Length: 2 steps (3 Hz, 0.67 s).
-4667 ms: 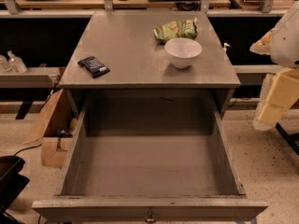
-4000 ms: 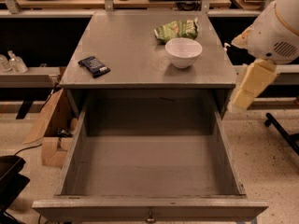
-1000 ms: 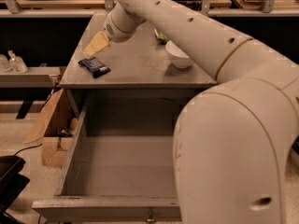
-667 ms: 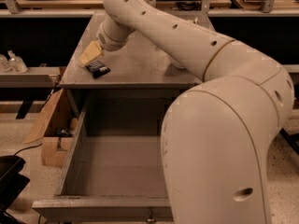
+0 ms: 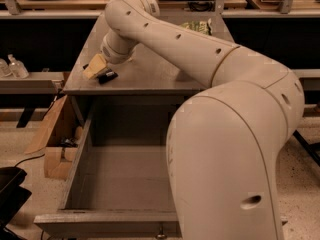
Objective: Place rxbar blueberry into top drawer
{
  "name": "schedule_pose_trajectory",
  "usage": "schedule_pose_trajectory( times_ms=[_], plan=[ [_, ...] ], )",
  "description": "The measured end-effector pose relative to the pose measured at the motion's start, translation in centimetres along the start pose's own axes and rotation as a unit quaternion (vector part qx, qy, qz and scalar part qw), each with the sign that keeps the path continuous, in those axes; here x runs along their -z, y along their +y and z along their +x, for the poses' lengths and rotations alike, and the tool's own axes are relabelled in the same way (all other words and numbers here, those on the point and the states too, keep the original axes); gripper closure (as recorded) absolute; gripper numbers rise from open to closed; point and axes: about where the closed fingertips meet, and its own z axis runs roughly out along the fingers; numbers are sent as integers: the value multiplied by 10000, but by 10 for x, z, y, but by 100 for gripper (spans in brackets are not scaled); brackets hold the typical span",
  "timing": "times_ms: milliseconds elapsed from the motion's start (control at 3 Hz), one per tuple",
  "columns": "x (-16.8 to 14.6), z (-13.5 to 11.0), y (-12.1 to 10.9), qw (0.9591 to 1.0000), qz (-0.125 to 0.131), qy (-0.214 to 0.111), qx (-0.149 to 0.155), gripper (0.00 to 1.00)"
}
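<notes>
Grey sheet-metal cabinet top (image 5: 150, 79) is seen in front of dark workbench shelving strung with cables. Below it the top drawer (image 5: 76, 159) is pulled wide open, a deep bare box with tall flat walls, a plain front panel and a small knob (image 5: 161, 231).

The rxbar blueberry (image 5: 108, 76) is found on the cabinet top near the left front corner. It is a flat dark wrapper, largely covered by the gripper (image 5: 96, 68), which is set down on or right against it. The jaws are spread, not pinching the bar.

The wrapper is judged thin and slick and lies flush on smooth metal, so it may be skated aside rather than pinched. With the tabletop's edge so near, it could be nudged off toward the cardboard box (image 5: 52, 134) on the floor instead of into the drawer. A shallow hold on the wrapper could also be lost during the carry.

Much of the drawer is hidden by the bulky, smooth cream arm (image 5: 225, 109), so the drop point could be misjudged against a wall. A crinkled green chip bag (image 5: 197, 26) is left well apart at the far edge and is unlikely to be disturbed.
</notes>
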Motion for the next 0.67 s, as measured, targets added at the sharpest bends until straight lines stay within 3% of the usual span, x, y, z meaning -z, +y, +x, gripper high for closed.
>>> schedule_pose_trajectory(
  times_ms=[333,667],
  plan=[
    [6,-5,8,10000,-42,-8,88,15],
    [17,-11,17,9998,50,-12,210,39]
  ],
)
